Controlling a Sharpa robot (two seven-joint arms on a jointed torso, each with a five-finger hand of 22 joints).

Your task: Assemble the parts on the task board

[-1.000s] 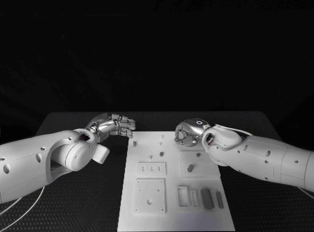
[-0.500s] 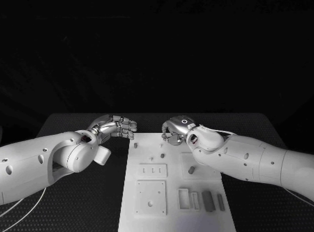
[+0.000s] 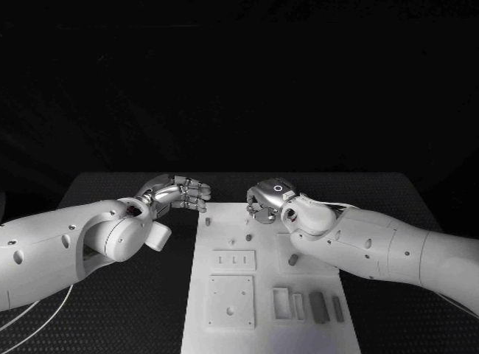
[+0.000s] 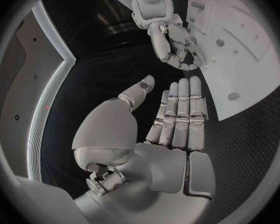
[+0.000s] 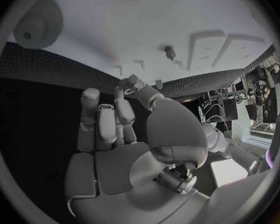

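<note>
Fingers of the right hand [image 3: 267, 200] curl emptily over the white rectangular task board's [image 3: 263, 324] far edge; the left hand [image 3: 176, 195] lies open. A blind grasp could knock the small grey peg [image 3: 245, 236].

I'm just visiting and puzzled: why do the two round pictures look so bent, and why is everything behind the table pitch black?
Head view: a black curtain hangs behind the table, so only the white task board and arms stand out. Left wrist view: a fisheye lens bows the board's straight edges behind the left hand. Right wrist view: same bending around the right hand.
</note>
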